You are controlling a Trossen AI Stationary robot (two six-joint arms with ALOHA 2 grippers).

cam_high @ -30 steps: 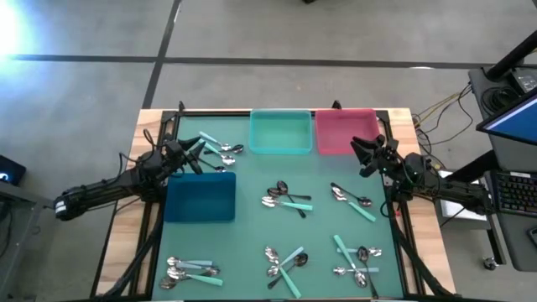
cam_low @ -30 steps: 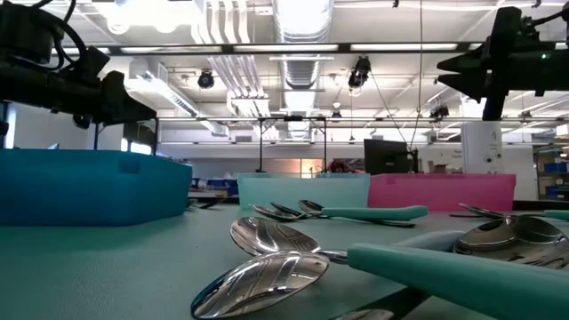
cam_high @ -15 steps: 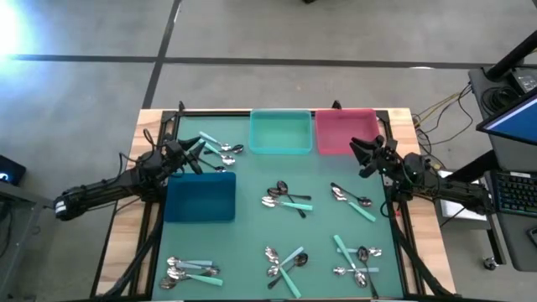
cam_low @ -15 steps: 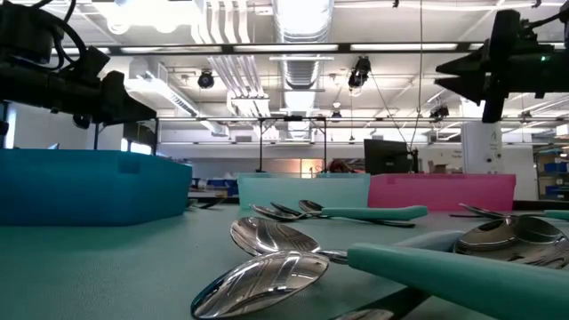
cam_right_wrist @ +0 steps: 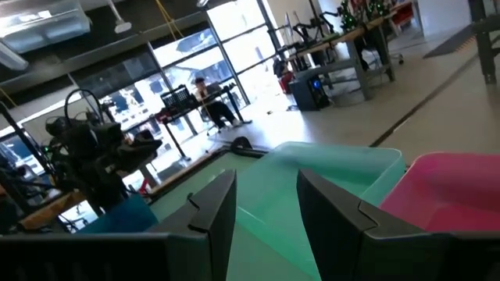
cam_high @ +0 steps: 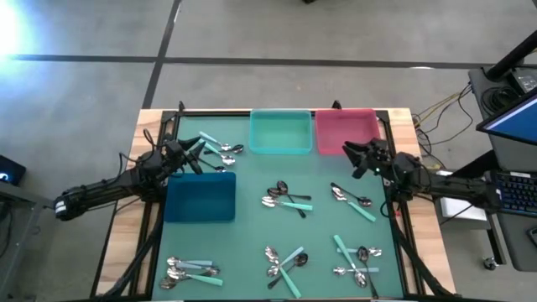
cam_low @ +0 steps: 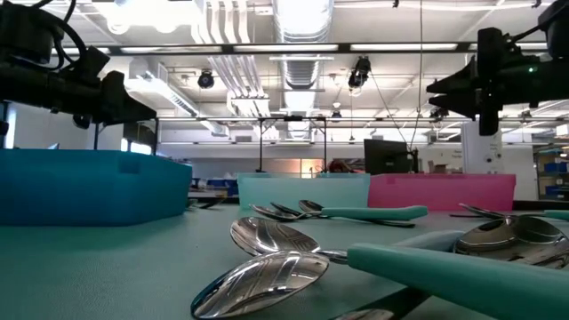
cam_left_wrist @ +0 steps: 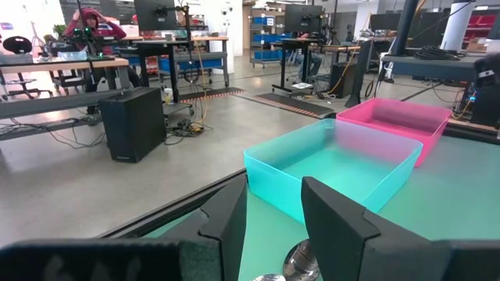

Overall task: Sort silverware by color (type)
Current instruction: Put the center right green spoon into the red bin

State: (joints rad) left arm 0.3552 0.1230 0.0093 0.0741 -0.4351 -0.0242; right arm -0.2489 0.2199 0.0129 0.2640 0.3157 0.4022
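We see the left gripper (cam_high: 199,149) hanging above the table's (cam_high: 252,243) far left, over a small spoon cluster (cam_high: 220,153) just beyond the blue bin (cam_high: 200,199); its fingers (cam_left_wrist: 230,226) stand narrowly apart with nothing between them. A shiny bowl shows just past them in the left wrist view.

The silverware lies in loose heaps on the matte green mat: near left (cam_high: 190,270), centre (cam_high: 286,198), near centre (cam_high: 284,262), right of centre (cam_high: 351,200), near right (cam_high: 357,258). We note small spoons, some all polished silver, some dark metal, some with smooth mint-teal plastic handles. In the low view, mirror-bright oval bowls (cam_low: 267,262) sit closest, a teal handle (cam_low: 462,276) running right.

Three rectangular bins with thin, smooth plastic walls are open at the top: blue left, teal bin (cam_high: 280,132) far centre, pink bin (cam_high: 346,131) touching it on the right.

The right gripper (cam_high: 351,156) hangs over the pink bin's near edge, fingers (cam_right_wrist: 215,211) narrowly apart, holding nothing.
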